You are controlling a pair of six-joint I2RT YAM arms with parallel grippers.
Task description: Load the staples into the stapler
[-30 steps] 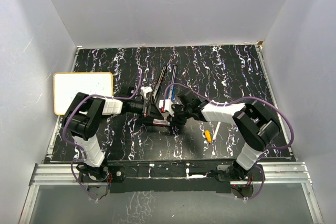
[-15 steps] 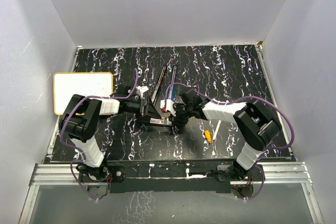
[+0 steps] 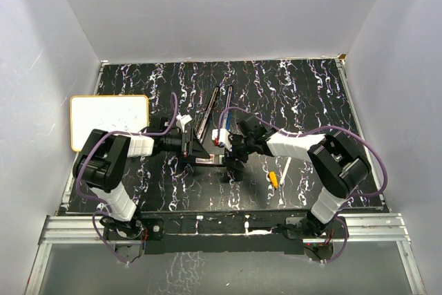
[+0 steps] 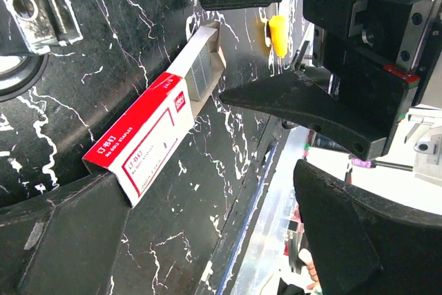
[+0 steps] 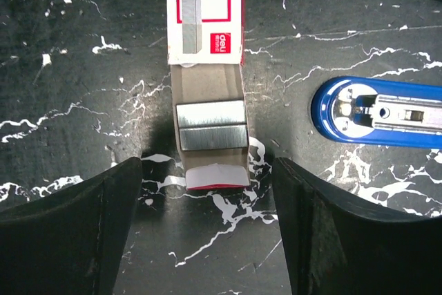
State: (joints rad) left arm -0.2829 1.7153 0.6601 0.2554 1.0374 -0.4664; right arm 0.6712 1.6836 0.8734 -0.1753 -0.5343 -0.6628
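Staples box (image 5: 205, 12): flat on the table, mid-scene, between your two grippers.
Tan tray (image 5: 207, 84): slid out of the sleeve toward the right; two staple strips (image 5: 210, 126) showing.
Right gripper (image 5: 207, 170): fingers spread, one on each side of the tray end, not touching it.
Left gripper (image 4: 207, 205): spread wide; sleeve's left end sits at one finger, contact unclear.
Blue stapler (image 5: 387, 115): just far of the tray.
Pen (image 3: 275, 177): near-right, well apart.

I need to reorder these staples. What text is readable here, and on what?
"订书钉": on the red face of the staples box, left wrist view.
"24/6": on the same box's white face, at the top edge of the right wrist view.
Smaller print on the box: too blurred to read.
Nothing else is legible except "deli" and "STAPLES" on the box.
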